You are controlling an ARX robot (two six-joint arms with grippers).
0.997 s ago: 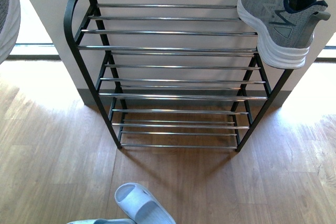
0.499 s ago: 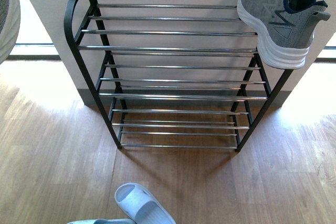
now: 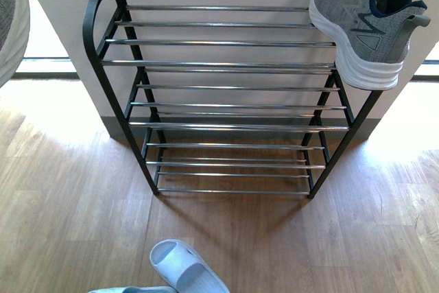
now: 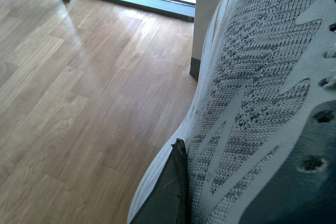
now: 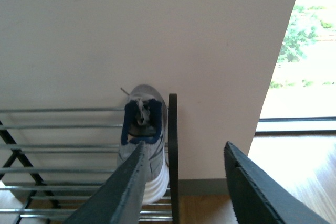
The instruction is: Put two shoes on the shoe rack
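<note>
— What is the left gripper (image 4: 184, 178) doing?

— One dark finger (image 4: 165, 198) lies flat against the white sole edge of the held sneaker (image 4: 252, 103). The other finger is hidden behind the shoe, but the shoe hangs above the floor (image 4: 79, 77), so the gripper is clamped on it. The grey knit fills much of the right half of the left wrist view; toe and heel are both cut off.

— And the right gripper (image 5: 184, 187)?

— Its two fingers (image 5: 121, 192) stand wide apart and pinch nothing. Between them I see the wall (image 5: 157, 24), one black upright of the shoe rack (image 5: 172, 145) and part of the racked sneaker. The fingertips touch no shoe.

— Where is the held sneaker, seen from the shoe rack?

— In the front view it is well to the left of the rack, at about the height of the top shelf. Only a thin curve of the held sneaker (image 3: 8, 25) shows at the picture's edge. Neither arm appears in that view.

— And the other one?

— The racked sneaker (image 3: 360, 29) rests on the top shelf at the right end of the shoe rack (image 3: 219, 64). Its heel and thick sole hang over the front rod, and it covers the rack's right side loop. From the right wrist, the racked sneaker (image 5: 154, 156) sits just beside the upright, partly behind one finger.

— Something else?

— On the floor in front of the rack lies a pale slide (image 3: 185, 265), cut by the lower edge. Beside it is a sliver of a second slide (image 3: 130, 289), too little to tell how it lies.
</note>
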